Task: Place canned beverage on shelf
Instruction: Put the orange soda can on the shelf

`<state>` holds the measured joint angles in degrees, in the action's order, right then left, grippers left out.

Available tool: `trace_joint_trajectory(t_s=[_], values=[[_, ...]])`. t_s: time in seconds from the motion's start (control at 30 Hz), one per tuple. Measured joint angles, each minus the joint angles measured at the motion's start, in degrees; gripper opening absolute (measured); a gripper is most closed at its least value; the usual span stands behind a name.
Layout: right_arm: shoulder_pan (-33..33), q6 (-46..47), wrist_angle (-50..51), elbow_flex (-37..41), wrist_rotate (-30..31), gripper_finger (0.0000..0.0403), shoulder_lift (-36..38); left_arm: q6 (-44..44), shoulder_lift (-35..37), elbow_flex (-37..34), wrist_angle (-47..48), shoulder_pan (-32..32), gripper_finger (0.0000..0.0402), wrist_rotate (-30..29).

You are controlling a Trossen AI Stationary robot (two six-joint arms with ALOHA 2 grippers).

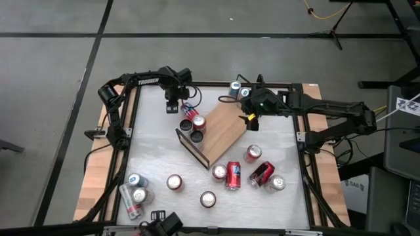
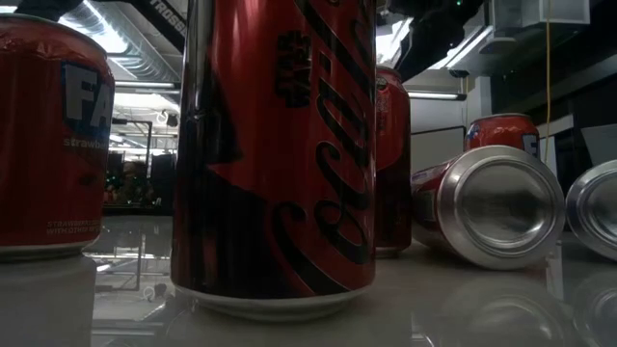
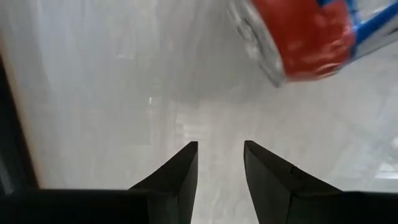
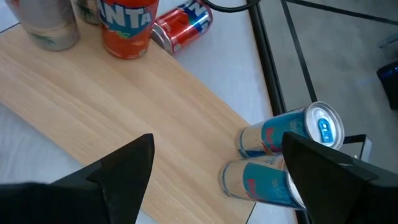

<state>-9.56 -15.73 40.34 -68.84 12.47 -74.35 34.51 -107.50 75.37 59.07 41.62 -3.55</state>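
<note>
- Nearest to the low camera we see a tall red cola can (image 2: 275,154) standing upright on the tabletop (image 1: 157,147), with more cans around it; some stand and some lie on their side.
- From above, this loose group sits at the near edge of the tabletop, well apart from both arms, so most of the task is, in our judgement, not yet done.
- In the middle lies the shelf (image 1: 220,128), a light-wood board turned at an angle, with a few cans standing on its left end.
- The orange can (image 4: 127,25) stands on the board, and a red can (image 4: 183,25) lies on its side just beyond the board's edge.
- The left tool (image 1: 172,101) hangs at the far left, above bare tabletop; its fingers are only narrowly apart and grip nothing, and the lying red can (image 3: 298,37) is a little ahead of them.
- The right tool (image 4: 214,177) is wide open and empty, over the far right end of the shelf, beside two blue cans (image 4: 289,134) standing upright.
- We think the risk is that a round lying can rolls away when one finger touches it first.
- A low approach could also push the board and knock over the cans already standing on it.
</note>
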Motion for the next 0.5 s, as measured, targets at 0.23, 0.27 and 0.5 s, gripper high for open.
trace_joint_trajectory(t_s=[0.23, 0.27, 0.5], values=[[0.15, 0.00, 0.00, 0.00, -0.07, 0.0342, 0.00, -4.59, 0.00, 0.00, -1.23, -0.17, 0.0119, -4.53], [0.15, -0.02, -0.02, 0.00, -0.08, 0.0342, 0.00, -6.10, 0.02, 0.00, -1.90, -0.17, 0.0119, -5.52], [0.15, 0.00, -0.09, 0.00, -0.06, 0.0342, 0.00, -8.97, 0.02, 0.00, -2.69, 0.42, 0.0119, -6.91]])
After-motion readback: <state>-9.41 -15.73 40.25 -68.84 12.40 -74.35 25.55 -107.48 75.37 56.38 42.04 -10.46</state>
